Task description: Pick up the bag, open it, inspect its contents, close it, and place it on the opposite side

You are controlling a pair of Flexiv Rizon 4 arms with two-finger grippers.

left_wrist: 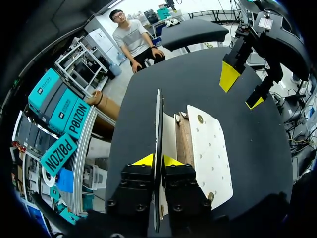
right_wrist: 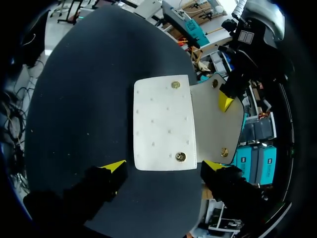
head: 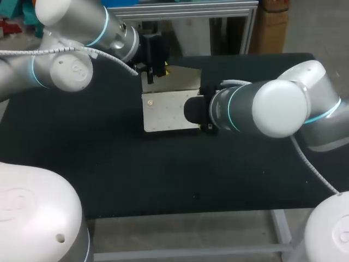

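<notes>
Nearest, the right gripper (right_wrist: pixel 163 165) hovers over the white bag (head: pixel 166 112), its fingers spread wide and touching nothing. The bag hangs in the air about mid-table (head: pixel 109 164), a little toward the far edge. Beyond its body, the left gripper (left_wrist: pixel 157 159) pinches the opened flap (head: pixel 182 76) by its edge, near the far edge. Opening looks partly done. To do it well, the left should raise the flap gently so the body does not swing, while the right steadies the body or stays clear for looking inside.

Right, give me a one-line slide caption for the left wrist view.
The left hand pinches the white bag's raised flap edge-on; the right hand hangs open beyond it over the black table.
</notes>
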